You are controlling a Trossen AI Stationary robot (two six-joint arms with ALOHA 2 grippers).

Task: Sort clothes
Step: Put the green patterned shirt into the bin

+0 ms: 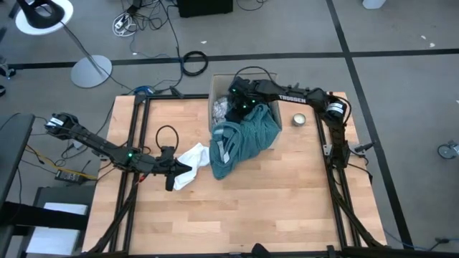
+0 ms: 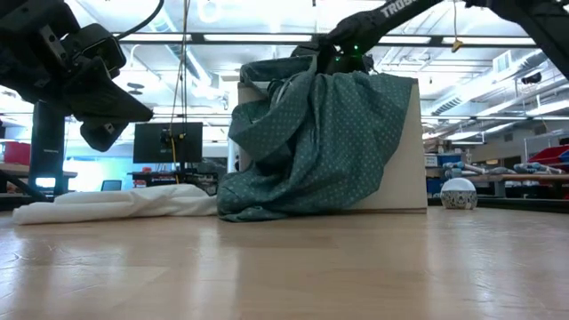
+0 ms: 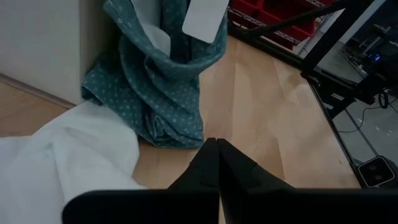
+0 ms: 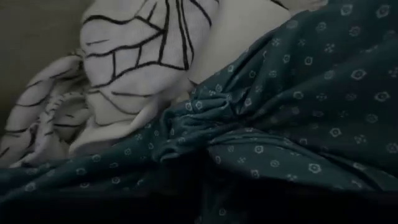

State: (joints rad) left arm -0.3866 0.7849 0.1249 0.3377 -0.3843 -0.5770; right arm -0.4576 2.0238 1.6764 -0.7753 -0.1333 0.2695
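Observation:
A teal dotted shirt (image 1: pixel 247 140) hangs out of the tan cardboard box (image 1: pixel 215 89) over its front wall; its lower end lies on the table (image 2: pixel 267 206). My right gripper (image 1: pixel 242 100) is above the box at the shirt's top, opening. A black-and-white patterned piece (image 4: pixel 130 56) lies in the box beside the shirt. A white garment (image 1: pixel 192 161) lies flat on the table to the left of the shirt. My left gripper (image 3: pixel 214 149) is shut and empty, raised above the table just left of the white garment. My right gripper is letting go of the teal shirt's upper part (image 2: pixel 331 69) from above, over the box. The cloth itself hides the fingers in the right wrist view; gathered folds (image 4: pixel 208 106) run together in front of them. The shirt hangs slack down the box's front, its lower end on the table.
A small round metal tin (image 1: pixel 299 120) stands on the table right of the box. A white label (image 3: pixel 205 15) shows on the shirt's inside. Bare wood lies toward the near edge (image 1: pixel 244 215). Black frame rails (image 1: pixel 136 136) run along the table's sides.

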